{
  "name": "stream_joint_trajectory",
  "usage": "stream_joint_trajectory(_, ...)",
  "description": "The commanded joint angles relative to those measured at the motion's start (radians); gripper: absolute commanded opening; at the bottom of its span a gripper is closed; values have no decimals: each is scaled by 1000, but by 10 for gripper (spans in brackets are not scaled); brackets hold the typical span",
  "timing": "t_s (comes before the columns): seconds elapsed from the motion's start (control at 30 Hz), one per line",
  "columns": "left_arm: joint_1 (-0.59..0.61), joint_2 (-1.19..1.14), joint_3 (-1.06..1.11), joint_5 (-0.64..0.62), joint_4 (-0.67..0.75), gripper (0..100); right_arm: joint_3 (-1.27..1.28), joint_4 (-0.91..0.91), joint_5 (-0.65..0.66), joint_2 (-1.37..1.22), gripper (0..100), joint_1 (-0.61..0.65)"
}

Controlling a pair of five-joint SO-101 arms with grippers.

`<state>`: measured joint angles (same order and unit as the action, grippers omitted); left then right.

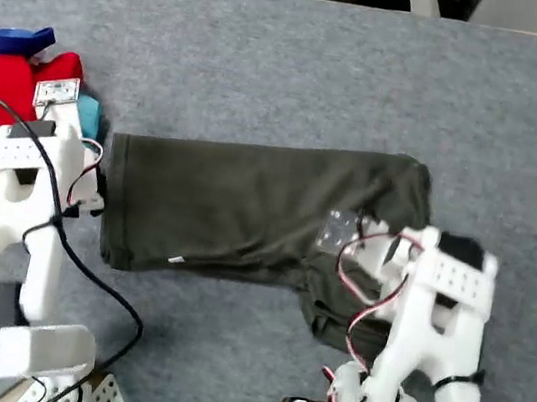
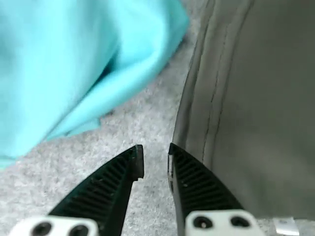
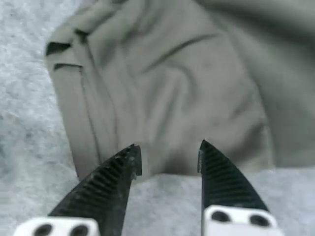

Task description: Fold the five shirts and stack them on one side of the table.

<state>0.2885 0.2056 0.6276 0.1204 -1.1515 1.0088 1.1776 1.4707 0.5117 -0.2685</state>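
L pincer [image 2: 155, 161] & R pincer [image 3: 168, 156] gape at olive shirt [image 1: 247, 208] edges.

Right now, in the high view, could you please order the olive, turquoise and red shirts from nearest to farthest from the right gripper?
1. Olive shirt, mid-table, at the right gripper.
2. Turquoise shirt, beside the left arm.
3. Red shirt, farther left.
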Motion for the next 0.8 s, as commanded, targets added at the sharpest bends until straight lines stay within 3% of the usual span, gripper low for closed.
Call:
stream_joint_trajectory(0.0, 3, 159, 40, 14, 12, 95, 56, -66, 14, 25, 204, 13)
stream_joint_trajectory(0.37, 3, 355, 161, 14, 14, 96, 61, -213, 14, -183, 171, 13)
stream_joint_trajectory(0.57, 8, 361, 167, 14, 12, 96, 64, -181, 14, -203, 11, 10)
stream_joint_trajectory(0.77, 9, 363, 181, 14, 12, 96, 64, -86, 14, -93, 5, 4)
